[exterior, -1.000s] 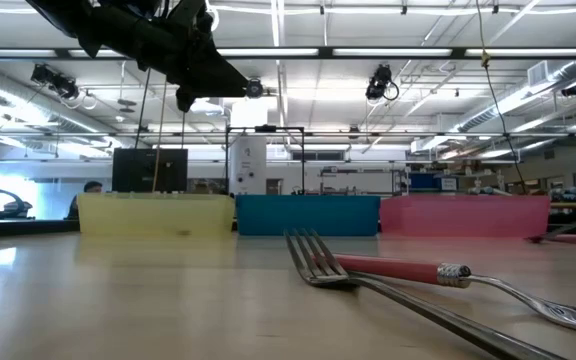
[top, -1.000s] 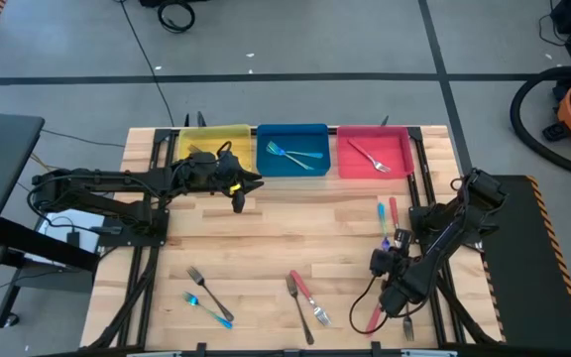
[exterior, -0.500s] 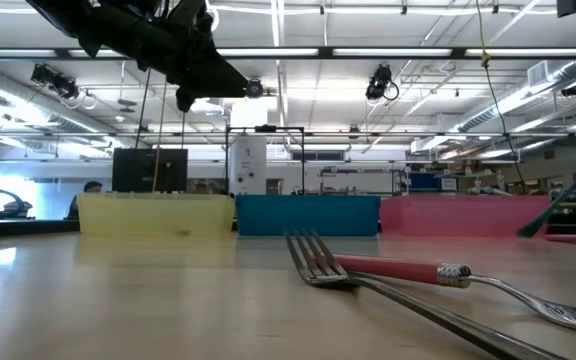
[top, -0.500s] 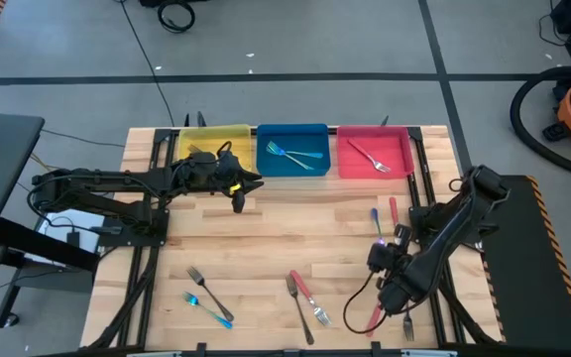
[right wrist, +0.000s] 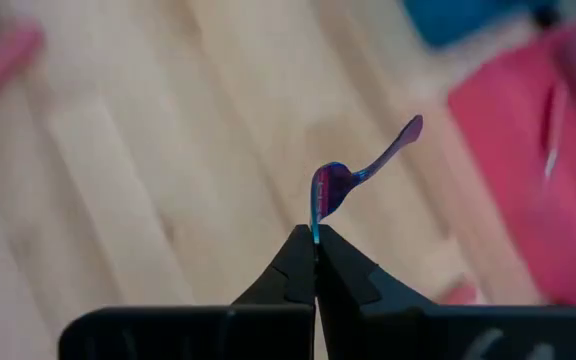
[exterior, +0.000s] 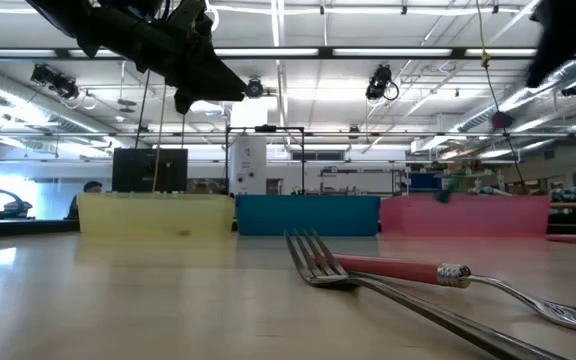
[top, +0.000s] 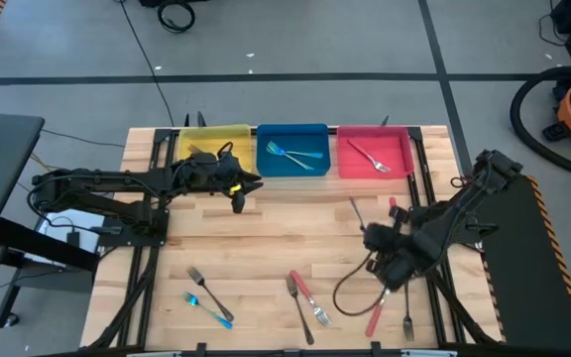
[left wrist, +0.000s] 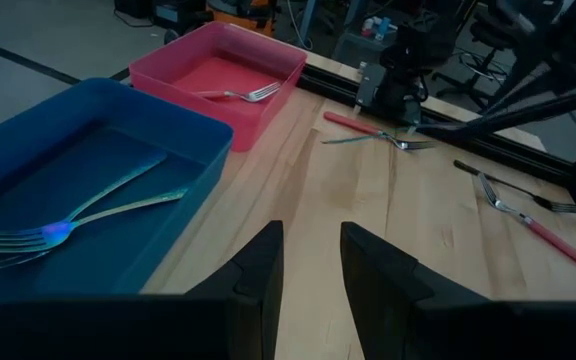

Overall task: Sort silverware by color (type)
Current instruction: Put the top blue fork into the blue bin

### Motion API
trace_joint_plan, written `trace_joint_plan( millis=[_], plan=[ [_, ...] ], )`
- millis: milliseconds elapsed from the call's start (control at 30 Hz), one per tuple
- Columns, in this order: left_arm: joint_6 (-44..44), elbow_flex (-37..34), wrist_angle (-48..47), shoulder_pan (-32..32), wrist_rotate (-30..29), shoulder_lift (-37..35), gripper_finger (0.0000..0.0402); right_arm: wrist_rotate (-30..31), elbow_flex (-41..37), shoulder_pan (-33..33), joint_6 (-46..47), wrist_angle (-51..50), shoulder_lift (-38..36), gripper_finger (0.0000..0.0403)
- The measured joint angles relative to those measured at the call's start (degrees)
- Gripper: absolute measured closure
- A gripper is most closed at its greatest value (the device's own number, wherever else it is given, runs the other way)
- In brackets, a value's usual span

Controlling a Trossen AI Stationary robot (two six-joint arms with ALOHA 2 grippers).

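Note:
My right gripper hangs over the table's right part, in front of the pink bin, shut on a thin bluish fork. My left gripper hovers open at the blue bin's near wall, nothing between its fingers. Two forks lie in the blue bin and one lies in the pink bin. The yellow bin stands left of them. Loose forks lie flat on the wood: a red-handled one, two at the near left, two near the middle. My right gripper pinches the fork's broader end between its two fingertips. The fingers slant down from the table's right and near side. The fork sticks out beyond the fingertips toward the bins, lifted clear of the table, its far end free.
Two more forks lie at the near right, by the right arm's cable loop. Black rails run along both table sides. Bare wood stretches between the bins and the near forks.
My right gripper has risen and gone toward the table's left and far side, rolling its wrist, shut the whole time. The bluish fork, which lay on the wood beside the red-handled one, is now lifted clear and points toward the bins.

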Motion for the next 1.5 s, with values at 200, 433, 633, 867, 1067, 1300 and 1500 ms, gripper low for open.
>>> trace_joint_plan(
  millis=[200, 433, 633, 867, 1067, 1300, 1500],
  plan=[
    [0.0, 0.0, 0.0, 0.0, 0.0, 0.0, 0.0299, 6.7, 0.0, -9.3, -17.0, 11.1, -5.2, 0.04],
    [0.0, 0.0, 0.0, 0.0, 0.0, 0.0, 0.0299, 4.0, 0.0, -24.5, -45.5, 32.0, -7.1, 0.04],
    [0.0, 0.0, 0.0, 0.5, 0.0, 0.0, 0.0299, -9.7, 0.0, -38.5, -60.1, 45.7, -7.1, 0.04],
    [0.0, 0.0, -1.0, 2.9, 0.0, 0.0, 0.0299, -27.5, -0.2, -51.6, -65.7, 54.8, -4.0, 0.04],
    [0.1, 0.0, -1.8, 4.3, 0.0, 0.0, 0.0299, -35.3, -0.3, -59.0, -70.4, 59.5, 3.7, 0.04],
    [1.6, 0.0, -2.3, 4.3, 0.0, 0.0, 0.0299, -49.4, -0.3, -68.1, -72.3, 60.8, 7.9, 0.04],
    [2.2, 0.0, -1.9, 4.3, 0.0, 0.0, 0.0299, -58.1, -0.2, -75.1, -75.1, 60.5, 9.5, 0.04]
  ],
)
